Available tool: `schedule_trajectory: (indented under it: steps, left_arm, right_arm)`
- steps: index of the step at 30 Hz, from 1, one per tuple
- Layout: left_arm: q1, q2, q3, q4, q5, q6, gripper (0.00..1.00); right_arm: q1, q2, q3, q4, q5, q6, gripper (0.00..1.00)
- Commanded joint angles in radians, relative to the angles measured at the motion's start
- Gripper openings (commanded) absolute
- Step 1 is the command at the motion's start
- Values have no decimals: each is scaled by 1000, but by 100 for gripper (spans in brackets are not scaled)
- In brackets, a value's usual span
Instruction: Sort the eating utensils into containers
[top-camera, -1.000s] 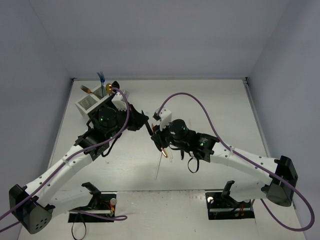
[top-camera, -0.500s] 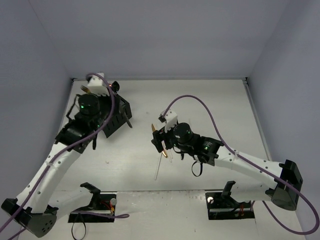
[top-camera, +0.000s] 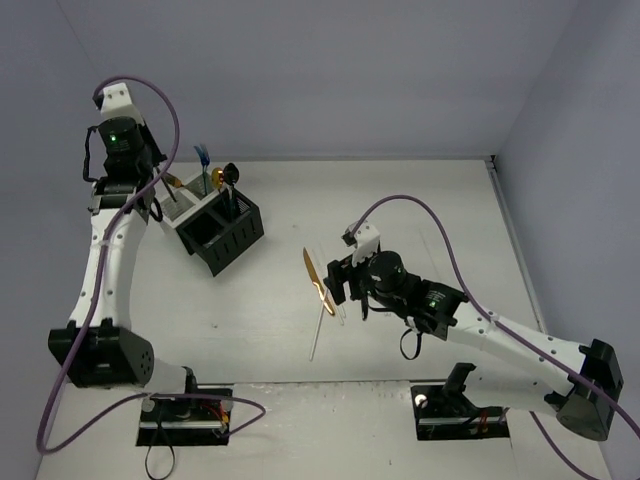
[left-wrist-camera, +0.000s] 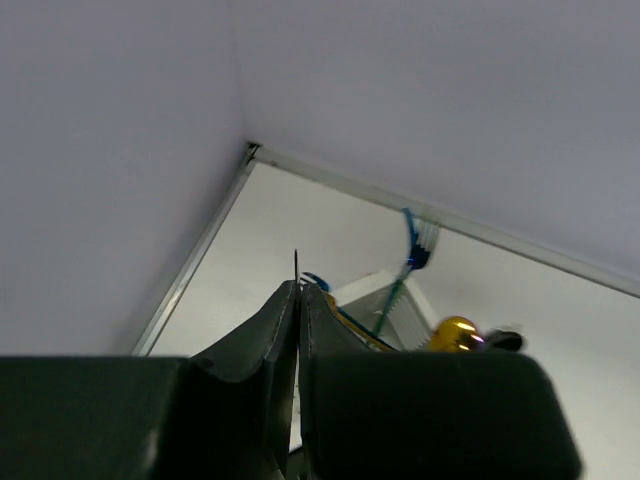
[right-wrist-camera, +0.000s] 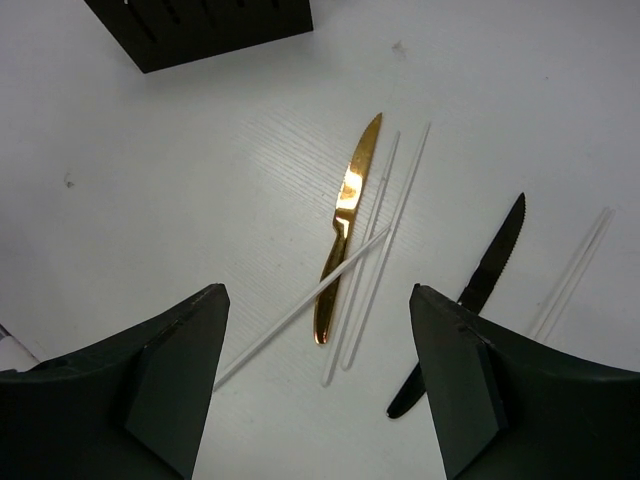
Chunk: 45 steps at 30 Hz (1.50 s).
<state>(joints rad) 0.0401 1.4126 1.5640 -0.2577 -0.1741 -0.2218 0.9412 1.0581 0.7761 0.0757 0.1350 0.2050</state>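
Below right claw (right-wrist-camera: 320, 380) lie shiny gold knife (right-wrist-camera: 347, 230) & clear utensils (right-wrist-camera: 388, 245).

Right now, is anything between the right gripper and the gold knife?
Nothing stands in the air between them: the open right gripper hangs over the gold knife. One clear stick lies across its handle and two more lie alongside, so a grasp may catch them.
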Motion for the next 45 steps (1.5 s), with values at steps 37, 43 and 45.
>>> schedule_trajectory:
  steps: [37, 43, 45]
  left_arm:
    - [-200, -368, -480, -2, 248, -145, 78]
    - [-290, -504, -651, -8, 251, -94, 78]
    - [-298, -529, -691, -8, 258, -88, 78]
  right_arm:
    - [-221, 400, 99, -199, 71, 298, 49]
    - [-240, 483, 121, -205, 53, 320, 45]
    - [-247, 512, 121, -204, 42, 325, 44]
